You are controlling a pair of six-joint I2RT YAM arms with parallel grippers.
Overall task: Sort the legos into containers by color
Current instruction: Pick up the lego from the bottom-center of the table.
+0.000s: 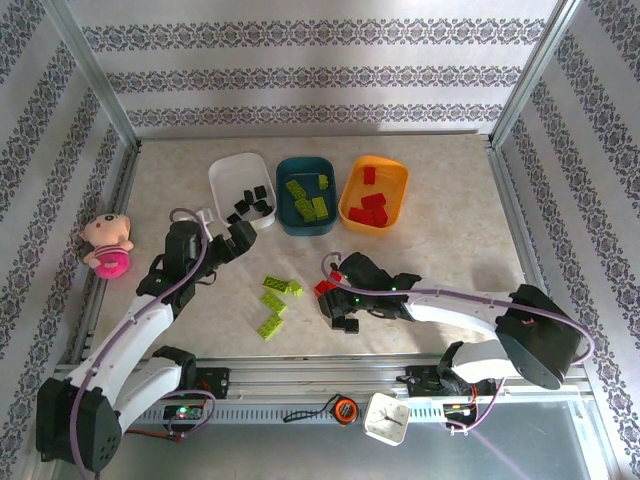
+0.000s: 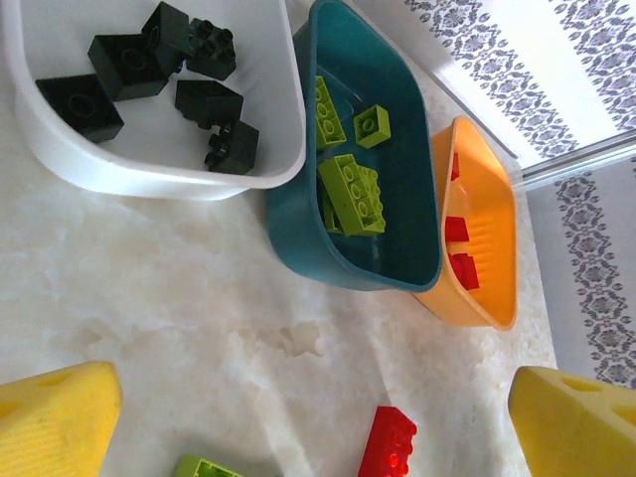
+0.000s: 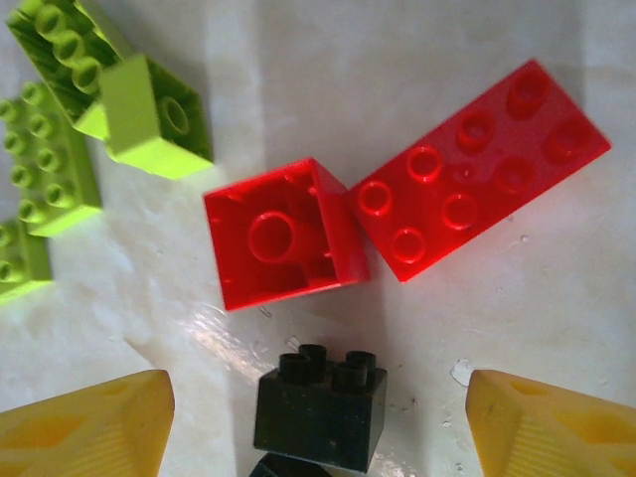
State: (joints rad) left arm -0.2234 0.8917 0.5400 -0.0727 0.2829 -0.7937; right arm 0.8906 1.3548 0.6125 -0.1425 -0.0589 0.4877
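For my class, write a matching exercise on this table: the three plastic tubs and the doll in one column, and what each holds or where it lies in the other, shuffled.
Column A
1. white rounded plastic tub
2. dark teal rounded plastic tub
3. orange rounded plastic tub
4. pink-and-cream doll

Column B
a. holds red studded bricks
b. lies near the left edge of the table
c. holds black studded bricks
d. holds lime green studded bricks

Pairs: 1-c, 2-d, 3-a, 4-b.
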